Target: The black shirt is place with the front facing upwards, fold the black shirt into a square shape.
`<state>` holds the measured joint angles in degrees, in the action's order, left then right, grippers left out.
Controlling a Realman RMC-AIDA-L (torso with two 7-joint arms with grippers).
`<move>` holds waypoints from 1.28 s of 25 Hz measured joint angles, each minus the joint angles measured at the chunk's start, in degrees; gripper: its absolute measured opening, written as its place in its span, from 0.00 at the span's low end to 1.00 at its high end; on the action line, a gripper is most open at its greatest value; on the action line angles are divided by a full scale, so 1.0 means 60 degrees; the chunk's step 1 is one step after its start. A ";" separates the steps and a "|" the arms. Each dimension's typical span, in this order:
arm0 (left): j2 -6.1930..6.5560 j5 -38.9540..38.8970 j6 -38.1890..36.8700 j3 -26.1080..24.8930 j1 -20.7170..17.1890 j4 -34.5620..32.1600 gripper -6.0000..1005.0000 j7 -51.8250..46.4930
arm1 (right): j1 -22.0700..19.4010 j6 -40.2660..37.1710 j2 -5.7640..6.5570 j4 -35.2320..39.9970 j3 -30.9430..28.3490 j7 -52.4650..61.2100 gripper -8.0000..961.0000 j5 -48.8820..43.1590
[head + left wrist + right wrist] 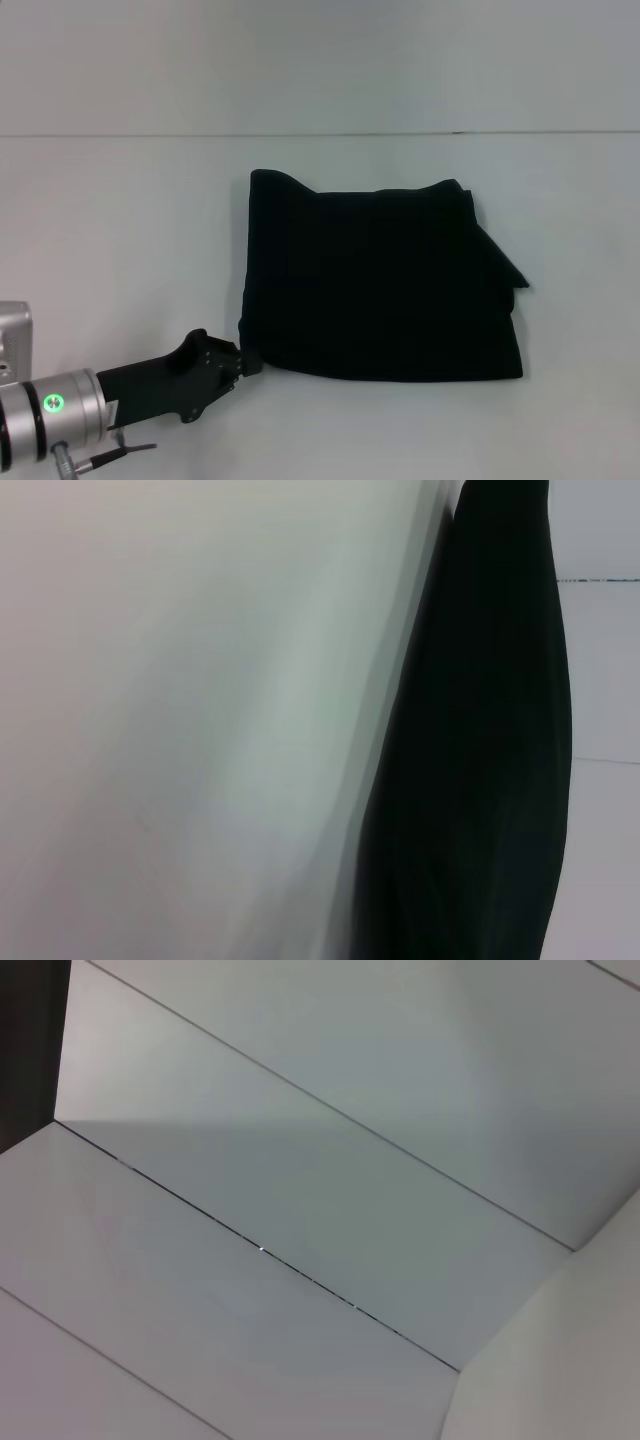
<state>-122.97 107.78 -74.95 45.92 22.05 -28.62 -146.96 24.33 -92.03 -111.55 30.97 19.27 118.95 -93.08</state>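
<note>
So the black shirt (pixel 380 285) sits folded into a rough square mid-frame on the counter (pixel 120 220), and the left tool (pixel 248 360) touches its lower-left corner, can't tell if it's pinching, with the right arm nowhere in sight.

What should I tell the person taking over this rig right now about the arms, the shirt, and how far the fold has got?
Left gripper: low on the table, at the shirt's near-left corner; a grip can't be confirmed.
Right gripper: not in view; its wrist camera shows only pale panels.
Shirt: lies folded into a compact, roughly square bundle at mid-table, lettering hidden.
Done: the main folds.
Left: the far edge is bumpy and a flap pokes out on the right side; tidy these if a cleaner square is wanted, then pull the left arm back.
</note>
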 joint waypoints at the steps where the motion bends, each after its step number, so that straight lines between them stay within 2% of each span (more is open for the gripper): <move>1: 0.0026 -0.0001 -0.0025 -0.0007 -0.0015 -0.0001 0.03 0.0024 | 0.0017 0.0005 -0.0005 -0.0002 -0.0001 0.0003 0.87 0.0001; 5: 0.0084 -0.0005 -0.0241 -0.0206 -0.0014 0.0032 0.03 0.0365 | 0.0064 0.0020 -0.0021 -0.0006 -0.0005 0.0047 0.87 0.0001; 8: 0.0224 0.0098 -0.0527 -0.0353 0.0051 0.0149 0.04 0.0557 | 0.0074 0.0022 -0.0034 -0.0006 -0.0006 0.0064 0.87 0.0001; 13: 0.0648 0.0319 -0.1166 -0.0449 -0.0101 0.0143 0.05 0.0619 | 0.0076 0.0027 -0.0013 -0.0006 -0.0019 0.0068 0.87 0.0001; 16: 0.0881 0.0280 -0.1782 -0.1123 -0.0355 -0.0063 0.05 0.1061 | 0.0076 0.0032 0.0027 0.0014 0.0023 0.0052 0.87 -0.0052; 18: 0.0962 0.0263 -0.2444 -0.1614 -0.0380 -0.0337 0.23 0.2010 | 0.0078 0.0030 0.0050 0.0210 0.0211 -0.0166 0.87 -0.0290; 21: 0.1108 0.0357 -0.3574 -0.1757 0.0076 -0.0637 0.35 0.4875 | 0.0172 0.0156 0.0071 0.0984 0.0880 -0.1163 0.87 -0.1400; 24: 0.1163 0.0812 -0.3478 -0.1621 0.0681 -0.1032 0.47 0.6312 | 0.0393 0.0575 0.0013 0.1782 0.1430 -0.2471 0.87 -0.2745; 28: 0.1238 0.1568 -0.2856 -0.1517 0.1537 -0.1352 0.65 0.6988 | 0.0727 0.0701 -0.0411 0.2519 0.1801 -0.3956 0.87 -0.3629; 32: 0.1254 0.1827 -0.2350 -0.1031 0.2193 -0.1563 0.79 0.7949 | 0.0899 0.0643 -0.0833 0.3100 0.2946 -0.4464 0.87 -0.4102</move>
<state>-115.45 118.74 -89.05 39.74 35.20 -37.99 -99.26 29.73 -88.18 -116.55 49.57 36.95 92.17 -117.69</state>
